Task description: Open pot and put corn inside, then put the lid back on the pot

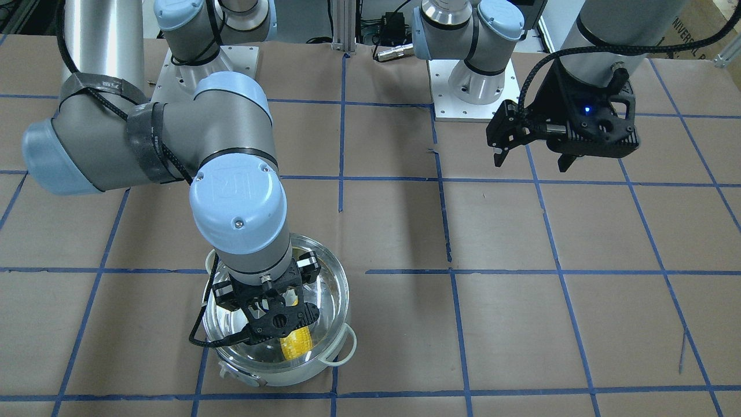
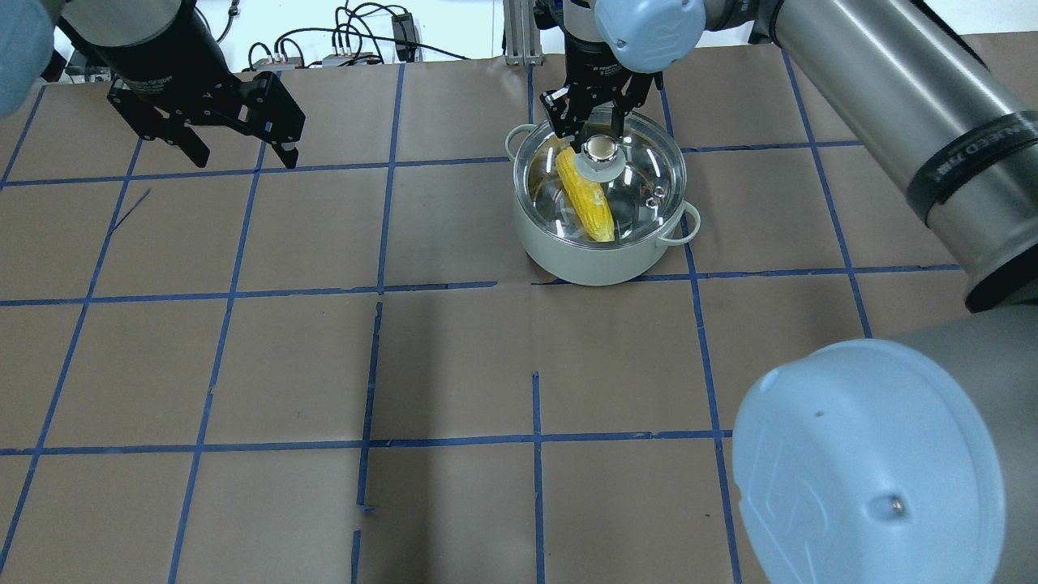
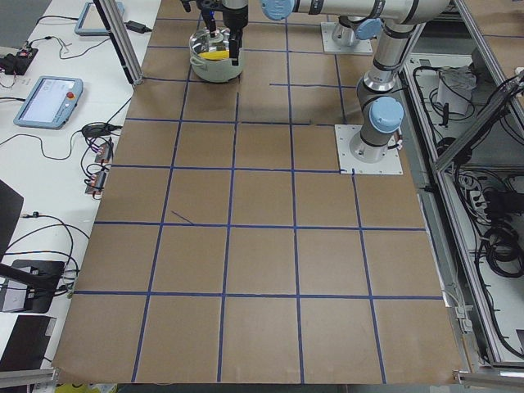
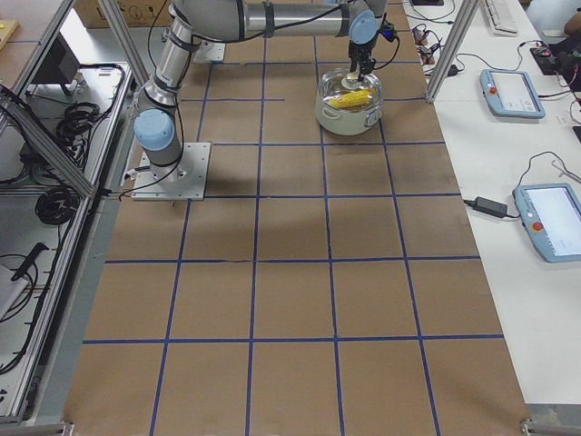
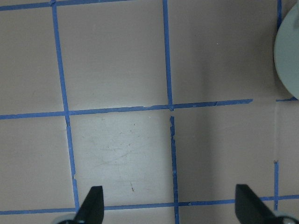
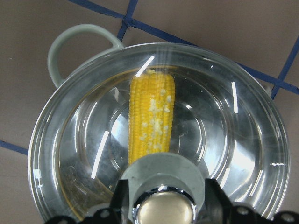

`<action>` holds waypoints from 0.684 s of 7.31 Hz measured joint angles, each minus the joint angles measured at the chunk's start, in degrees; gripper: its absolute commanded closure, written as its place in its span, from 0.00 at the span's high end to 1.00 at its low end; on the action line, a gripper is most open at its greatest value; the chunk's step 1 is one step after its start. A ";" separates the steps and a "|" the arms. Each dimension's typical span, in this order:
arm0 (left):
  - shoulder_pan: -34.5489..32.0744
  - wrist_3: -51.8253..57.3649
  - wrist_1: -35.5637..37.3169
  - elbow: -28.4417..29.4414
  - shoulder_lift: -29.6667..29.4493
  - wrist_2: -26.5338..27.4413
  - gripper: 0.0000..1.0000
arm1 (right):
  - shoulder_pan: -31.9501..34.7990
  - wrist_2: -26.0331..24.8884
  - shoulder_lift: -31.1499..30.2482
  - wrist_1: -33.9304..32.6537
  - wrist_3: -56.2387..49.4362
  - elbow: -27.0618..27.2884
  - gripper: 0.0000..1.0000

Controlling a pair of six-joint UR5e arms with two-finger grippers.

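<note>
With corn (image 6: 150, 123) in the pot (image 2: 600, 264) and lid (image 6: 224, 130) seated, right gripper (image 6: 166, 196) jaws straddle the knob (image 2: 601, 148), opening, left gripper (image 5: 168, 205) jaws released; rising while clenched could drag the lid off.

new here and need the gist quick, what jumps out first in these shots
A yellow corn cob lies inside the steel pot at the far side of the table, under the clear glass lid. The right tool is opening around the lid's knob; the left tool hangs open, well apart.
</note>
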 measured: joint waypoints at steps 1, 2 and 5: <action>-0.01 0.92 0.31 -0.08 -0.04 -0.01 1.00 | 0.03 0.01 -0.02 -0.06 0.14 0.08 0.73; -0.04 1.11 0.51 -0.10 -0.07 0.01 1.00 | -0.08 0.01 -0.31 -0.05 -0.11 0.36 0.73; -0.08 0.91 0.63 -0.15 -0.10 0.04 1.00 | -1.71 -0.68 -7.90 0.85 -2.83 4.61 1.00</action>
